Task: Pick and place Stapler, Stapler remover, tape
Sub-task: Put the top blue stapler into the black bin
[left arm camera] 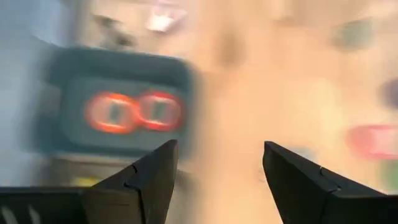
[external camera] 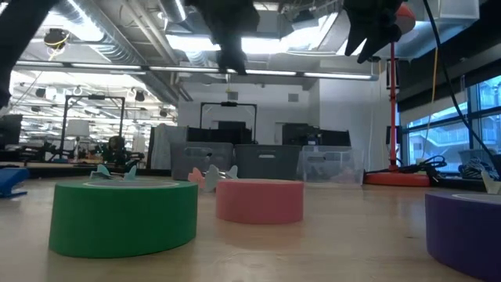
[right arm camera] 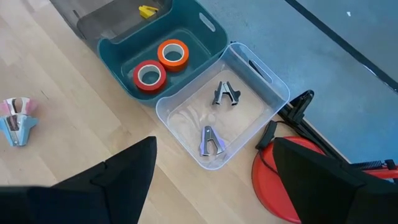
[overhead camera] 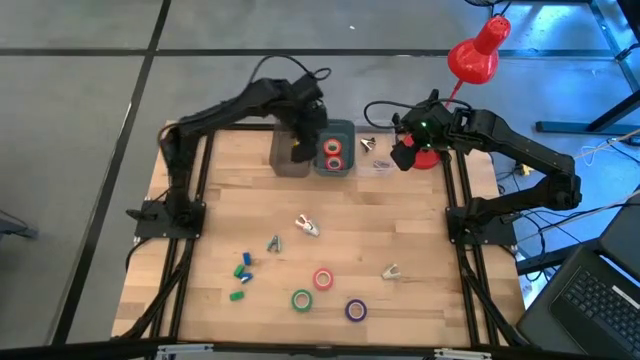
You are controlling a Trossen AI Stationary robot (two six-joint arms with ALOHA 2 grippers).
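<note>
Wood table (overhead camera: 400, 220) | teal bin (right arm camera: 205, 28): red tape (right arm camera: 149, 75), orange tape (right arm camera: 173, 53)

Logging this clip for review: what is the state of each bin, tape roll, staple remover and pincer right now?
Left pincer: open, empty, over the bins.
Right pincer: open, empty, over the clear bin.
Teal bin: holds red tape and orange tape, lying flat.
Clear bin: holds two staple removers.
Grey bin: holds a yellow piece.
Green tape, pink tape, purple tape: flat on the table, not yet binned.
</note>
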